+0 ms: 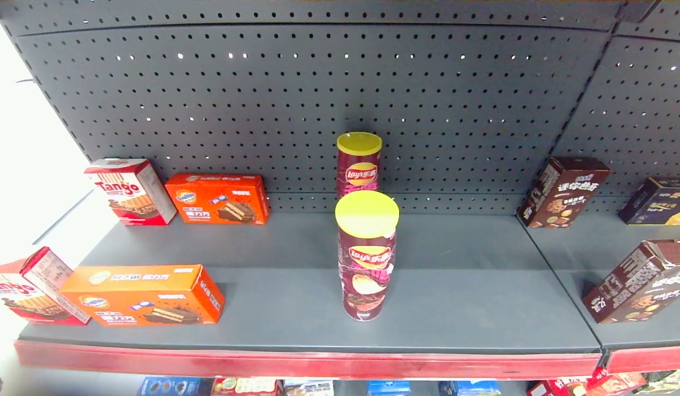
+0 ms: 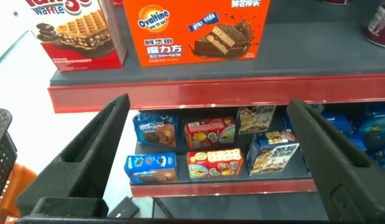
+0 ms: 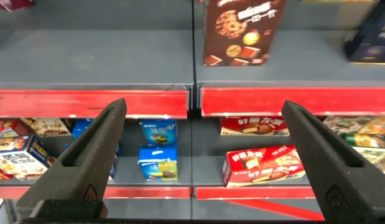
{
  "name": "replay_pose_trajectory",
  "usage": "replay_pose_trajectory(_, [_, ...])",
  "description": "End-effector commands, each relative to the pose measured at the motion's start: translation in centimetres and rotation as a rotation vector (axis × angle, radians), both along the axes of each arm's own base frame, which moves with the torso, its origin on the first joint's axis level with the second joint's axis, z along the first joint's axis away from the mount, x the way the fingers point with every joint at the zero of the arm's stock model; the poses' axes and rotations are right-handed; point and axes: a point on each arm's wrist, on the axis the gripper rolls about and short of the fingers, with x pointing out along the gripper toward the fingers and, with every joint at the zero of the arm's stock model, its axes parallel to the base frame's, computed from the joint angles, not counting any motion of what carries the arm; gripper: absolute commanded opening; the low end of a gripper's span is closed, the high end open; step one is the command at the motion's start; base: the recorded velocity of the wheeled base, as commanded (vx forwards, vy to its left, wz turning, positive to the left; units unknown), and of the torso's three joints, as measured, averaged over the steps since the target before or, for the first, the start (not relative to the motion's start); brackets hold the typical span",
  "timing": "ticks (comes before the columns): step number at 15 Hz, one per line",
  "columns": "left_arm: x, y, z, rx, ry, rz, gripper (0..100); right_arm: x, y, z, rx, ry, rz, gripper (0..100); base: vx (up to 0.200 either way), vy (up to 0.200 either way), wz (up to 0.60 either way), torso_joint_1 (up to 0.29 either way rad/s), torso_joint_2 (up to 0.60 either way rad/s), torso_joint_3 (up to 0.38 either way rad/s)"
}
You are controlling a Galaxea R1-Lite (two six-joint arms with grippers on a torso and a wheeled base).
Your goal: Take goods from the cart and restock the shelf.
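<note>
Progress check: partway done, I'd say. Front can (image 1: 366, 258) and back can (image 1: 359, 165) stand mid-frame on the shelf (image 1: 471, 297), with orange boxes (image 1: 144, 294) at left, brown boxes (image 1: 639, 280) at right and lots of bare space between. Left gripper (image 2: 208, 102) and right gripper (image 3: 203, 104) face the lower shelves (image 2: 254, 185), fingers wide, holding nothing, so another cart trip seems due.
</note>
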Motion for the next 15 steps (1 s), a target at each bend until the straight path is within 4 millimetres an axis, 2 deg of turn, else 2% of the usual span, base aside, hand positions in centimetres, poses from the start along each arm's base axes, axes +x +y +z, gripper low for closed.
replay_pose_trajectory(1, [0.0,0.0,-0.01,0.0,0.001,0.0,100,0.01,0.0,0.0,0.002,0.002,0.001,100,0.0,0.0,0.0,0.0,0.0,0.0])
replay_pose_trajectory(15, [0.0,0.0,-0.01,-0.002,0.001,0.0,100,0.01,0.0,0.0,0.0,0.002,-0.001,100,0.0,0.0,0.0,0.0,0.0,0.0])
